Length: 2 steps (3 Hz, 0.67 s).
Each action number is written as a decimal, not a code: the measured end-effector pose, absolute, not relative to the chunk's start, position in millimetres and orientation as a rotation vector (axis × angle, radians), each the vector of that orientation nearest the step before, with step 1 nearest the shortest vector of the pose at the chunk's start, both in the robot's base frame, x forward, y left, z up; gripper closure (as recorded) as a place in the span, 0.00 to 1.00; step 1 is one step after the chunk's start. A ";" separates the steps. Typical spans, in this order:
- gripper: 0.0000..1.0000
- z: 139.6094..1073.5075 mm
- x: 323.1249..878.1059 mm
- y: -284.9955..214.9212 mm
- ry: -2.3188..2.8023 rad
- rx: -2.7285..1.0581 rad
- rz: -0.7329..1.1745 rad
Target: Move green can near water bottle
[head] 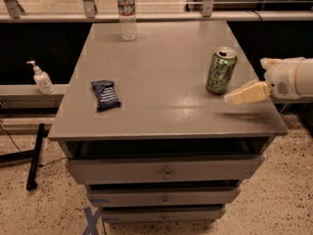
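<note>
The hand [243,94] comes in from the right edge, low over the front right part of the surface [166,67]. Its cream-coloured tip points left, with the white arm body behind it. The hand is spread wide open, and it holds nothing.

The can [221,70] stands upright just to the left of the hand's tip, on the right side of the surface, with its silver top showing. The tip sits just beside the can's base, slightly nearer the front edge; whether the two touch cannot be told.

The bottle [127,13] stands upright at the back edge of the surface, left of the middle and well apart from the can. A dark blue packet [105,95] lies flat on the left side, toward the front.

The surface is the grey top of a cabinet of drawers [166,170]. Off it to the left, a white pump dispenser [42,78] stands on a lower ledge. Blue tape [93,215] marks the speckled floor in front.
</note>
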<state>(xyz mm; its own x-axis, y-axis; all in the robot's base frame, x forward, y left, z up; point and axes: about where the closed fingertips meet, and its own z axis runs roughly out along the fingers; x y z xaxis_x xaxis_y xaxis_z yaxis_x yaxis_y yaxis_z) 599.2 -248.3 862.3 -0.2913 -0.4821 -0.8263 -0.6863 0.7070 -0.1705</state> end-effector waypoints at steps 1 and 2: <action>0.00 859.1 625.3 -233.8 1.835 -0.829 0.398; 0.00 858.6 642.6 -220.1 1.741 -0.770 0.506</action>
